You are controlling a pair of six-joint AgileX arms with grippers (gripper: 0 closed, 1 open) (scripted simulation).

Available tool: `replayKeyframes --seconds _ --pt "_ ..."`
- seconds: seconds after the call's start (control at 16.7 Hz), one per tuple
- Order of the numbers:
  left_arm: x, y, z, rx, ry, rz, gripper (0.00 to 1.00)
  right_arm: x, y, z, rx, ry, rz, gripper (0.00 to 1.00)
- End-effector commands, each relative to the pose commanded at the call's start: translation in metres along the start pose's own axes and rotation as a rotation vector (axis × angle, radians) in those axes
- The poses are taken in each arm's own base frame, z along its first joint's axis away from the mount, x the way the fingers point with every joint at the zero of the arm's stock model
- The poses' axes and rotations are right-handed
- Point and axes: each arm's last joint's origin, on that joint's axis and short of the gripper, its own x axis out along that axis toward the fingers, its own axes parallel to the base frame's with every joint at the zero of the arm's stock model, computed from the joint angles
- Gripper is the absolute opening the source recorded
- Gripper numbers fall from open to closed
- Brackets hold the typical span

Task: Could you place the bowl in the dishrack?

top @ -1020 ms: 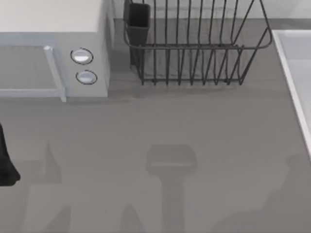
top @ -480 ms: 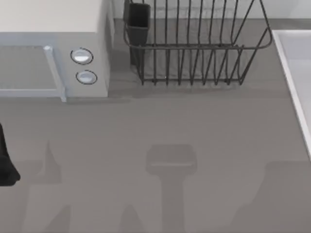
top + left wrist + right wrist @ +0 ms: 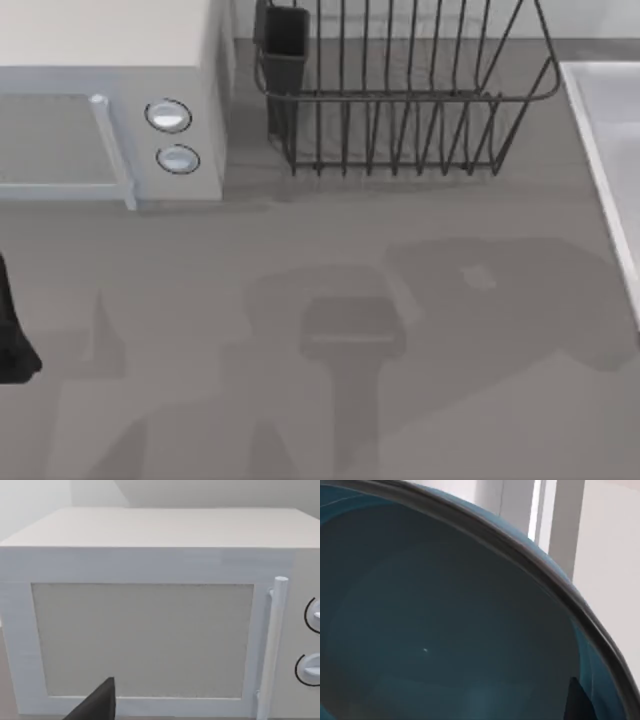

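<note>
Teal bowl (image 3: 445, 630) close before the right wrist camera, dishrack (image 3: 400, 90) bowl-less from above; jaws' state indiscernible.

Dishrack (image 3: 400, 110) cut off at the top edge; bowl (image 3: 445, 630) cropped at the frame edges.

microwave (image 3: 150, 605): white box, seen front-on and close
door window (image 3: 142, 640): grey panel framed in white, taking up most of the front
handle (image 3: 272, 645): pale upright bar just beside the window, on the knob side
knobs (image 3: 312, 667): two round dials, one above the other, both cut by the picture's edge
left gripper (image 3: 97, 702): a dark finger tip at the lower edge, in front of the door
wall (image 3: 30, 500): plain and pale behind the microwave
</note>
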Motion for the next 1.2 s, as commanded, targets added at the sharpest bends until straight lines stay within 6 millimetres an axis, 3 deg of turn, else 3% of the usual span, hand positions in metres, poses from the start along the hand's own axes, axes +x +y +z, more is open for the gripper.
replayKeyframes --seconds 0.18,0.3,0.48,0.6,0.72,0.9,1.2 --pt "0.000 0.000 0.000 0.000 0.000 0.000 1.00 -0.028 0.084 0.047 -0.079 -0.263 -0.140 0.00" --pt "0.000 0.000 0.000 0.000 0.000 0.000 1.00 -0.062 0.151 0.062 -0.085 -0.487 -0.179 0.00" --pt "0.000 0.000 0.000 0.000 0.000 0.000 1.00 -0.124 0.239 0.049 0.006 -0.826 -0.136 0.00" --pt "0.000 0.000 0.000 0.000 0.000 0.000 1.00 -0.163 0.277 0.026 0.119 -1.003 -0.062 0.00" --pt "0.000 0.000 0.000 0.000 0.000 0.000 1.00 -0.193 0.299 0.001 0.235 -1.119 0.018 0.00" --pt "0.000 0.000 0.000 0.000 0.000 0.000 1.00 -0.219 0.311 -0.026 0.363 -1.201 0.105 0.00" --pt "0.000 0.000 0.000 0.000 0.000 0.000 1.00 -0.224 0.312 -0.032 0.392 -1.214 0.124 0.00"
